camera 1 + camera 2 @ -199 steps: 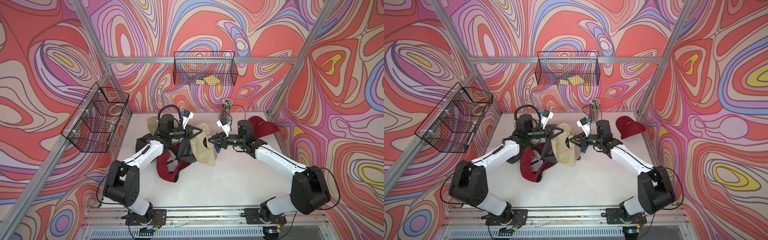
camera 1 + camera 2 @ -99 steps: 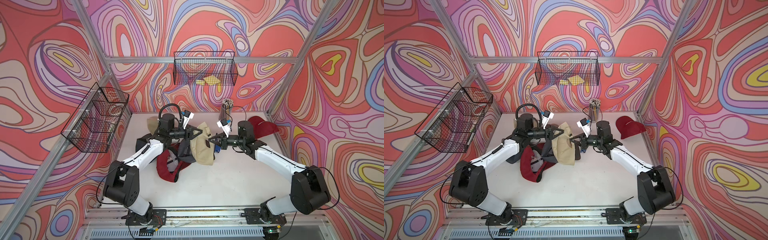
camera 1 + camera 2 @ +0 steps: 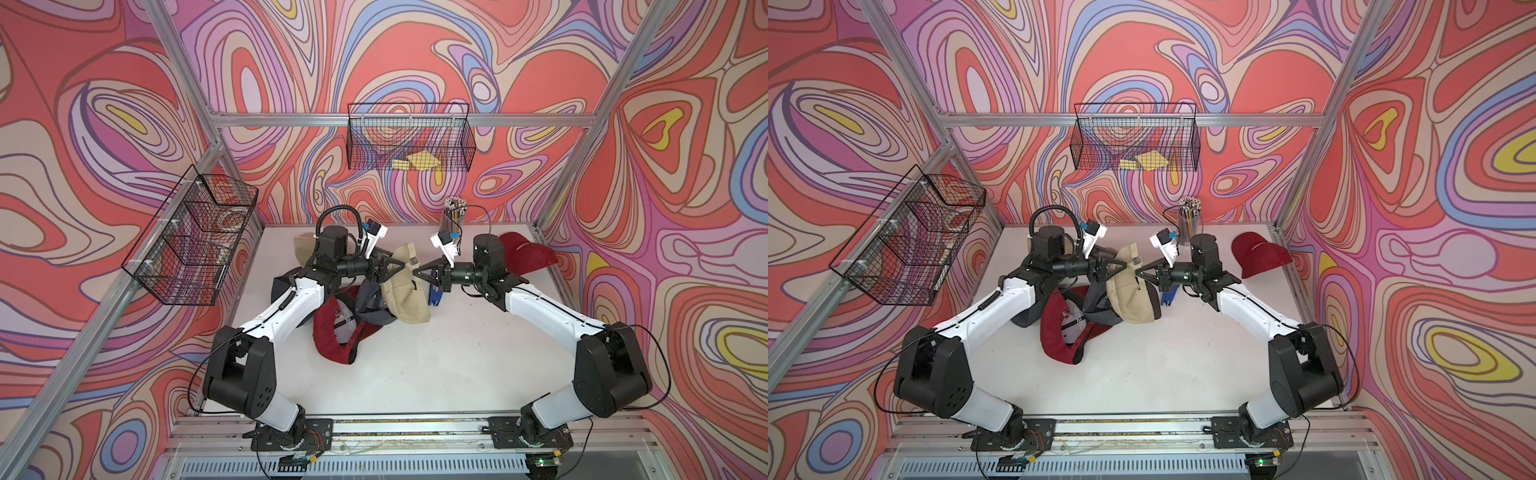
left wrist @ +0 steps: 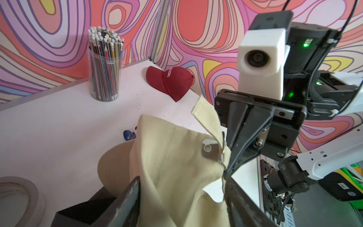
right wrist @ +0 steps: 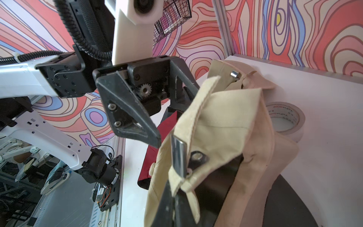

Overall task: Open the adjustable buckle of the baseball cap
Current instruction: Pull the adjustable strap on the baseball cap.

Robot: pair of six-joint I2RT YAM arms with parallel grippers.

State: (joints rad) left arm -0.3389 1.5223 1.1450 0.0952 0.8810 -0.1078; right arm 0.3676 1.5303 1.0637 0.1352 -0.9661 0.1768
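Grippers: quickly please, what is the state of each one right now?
Left gripper: open, jaws either side of the beige cap.
Right gripper: shut on the cap strap beside the buckle.

Left wrist view: the fingers of the left gripper point(image 4: 182, 182) run off the picture's edge, blurred, and you see only part of the tape roll point(image 4: 17, 194). Both top views: the right gripper hides part of the blue object point(image 3: 435, 296), and the beige cap part of the grey cap point(image 3: 371, 308). You cannot read the lettering on the lone red cap point(image 3: 528, 257).
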